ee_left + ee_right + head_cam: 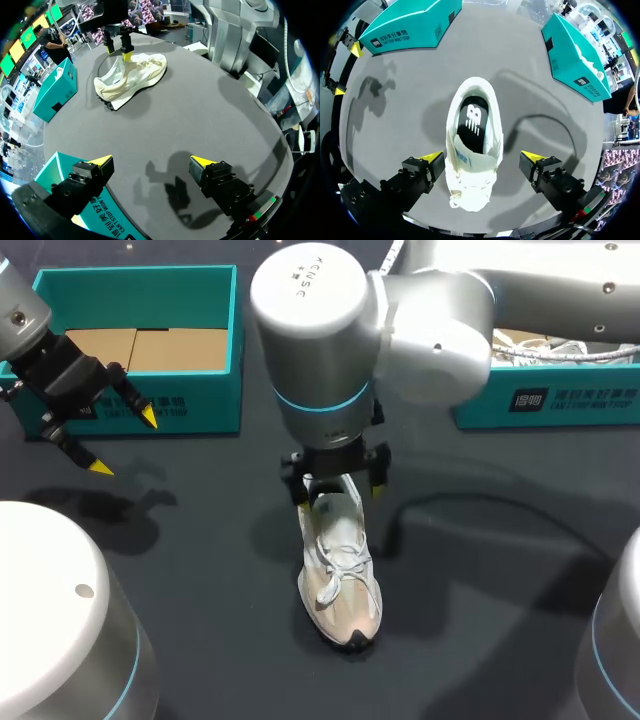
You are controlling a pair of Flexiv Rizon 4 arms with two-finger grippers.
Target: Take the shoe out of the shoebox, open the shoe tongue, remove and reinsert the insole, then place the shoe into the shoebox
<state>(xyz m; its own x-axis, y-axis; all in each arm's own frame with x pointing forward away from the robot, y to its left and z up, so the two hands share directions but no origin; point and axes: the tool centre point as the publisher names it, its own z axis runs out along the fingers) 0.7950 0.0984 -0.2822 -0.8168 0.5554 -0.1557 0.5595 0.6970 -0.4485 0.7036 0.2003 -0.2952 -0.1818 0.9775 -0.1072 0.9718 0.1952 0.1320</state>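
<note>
A white sneaker [340,580] stands upright on the dark table, toe toward the front edge. My right gripper [338,495] hangs open just above its heel end, one finger on each side and neither touching. In the right wrist view the shoe [472,145] lies between the spread fingers of the gripper [482,156], and its black insole [472,122] shows in the opening. My left gripper [124,443] is open and empty at the far left, in front of the open teal shoebox [190,405]. The left wrist view has the shoe [130,77] well ahead of the left gripper [152,161].
A second teal box [545,405] with a white shoe inside stands at the back right. The left box holds brown cardboard [140,348]. Bare table lies between the two boxes and around the shoe.
</note>
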